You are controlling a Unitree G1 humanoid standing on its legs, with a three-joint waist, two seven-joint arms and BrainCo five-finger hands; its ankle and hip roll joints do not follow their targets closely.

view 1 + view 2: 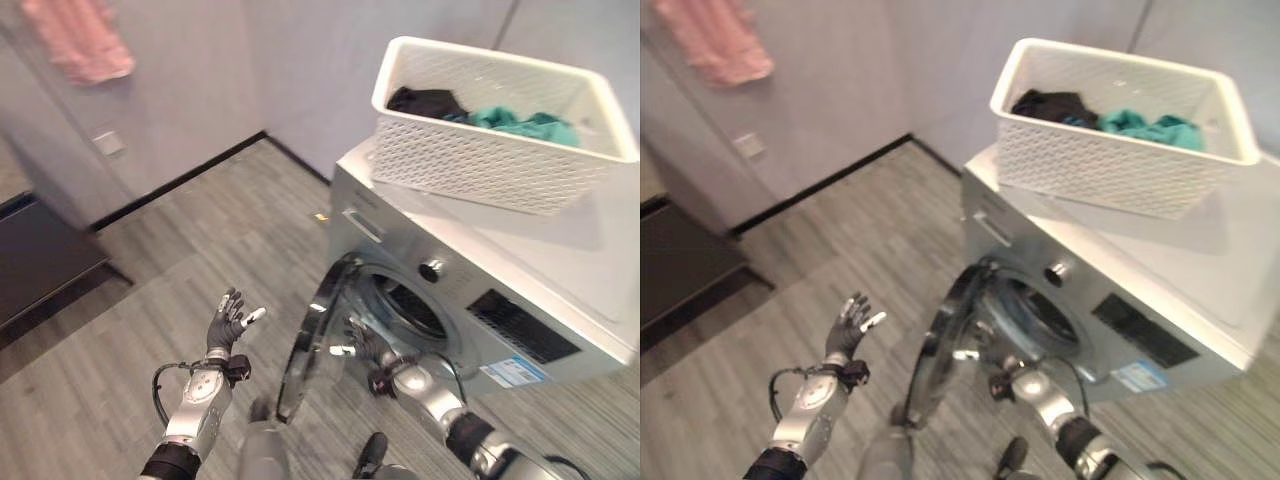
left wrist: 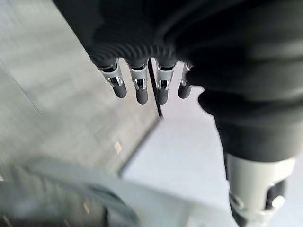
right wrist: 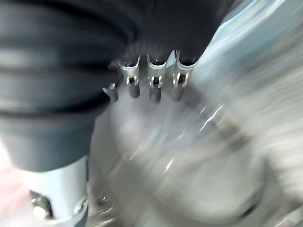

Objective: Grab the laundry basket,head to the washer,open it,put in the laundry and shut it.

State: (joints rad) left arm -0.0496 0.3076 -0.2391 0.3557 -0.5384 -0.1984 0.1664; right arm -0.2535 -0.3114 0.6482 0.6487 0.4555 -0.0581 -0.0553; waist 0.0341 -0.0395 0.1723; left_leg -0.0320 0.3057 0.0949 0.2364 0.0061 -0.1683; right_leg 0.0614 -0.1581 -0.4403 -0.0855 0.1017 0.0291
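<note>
The washer [image 1: 480, 300] door [image 1: 310, 335] is standing open; the right robot hand [image 1: 365, 345], fingers relaxed, is hovering beside it. The left robot hand [image 1: 228, 320] is released. The laundry [image 1: 520, 125] is lying in the basket [image 1: 490, 160] atop the washer; loading presumably comes next.

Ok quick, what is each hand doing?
Left hand: open, holding nothing.
Right hand: open, at the washer door, holding nothing.

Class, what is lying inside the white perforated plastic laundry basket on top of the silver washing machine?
Inside the white perforated laundry basket lie a black garment and a teal garment. The basket's wall and these clothes hide its floor, so anything under them cannot be seen.
</note>
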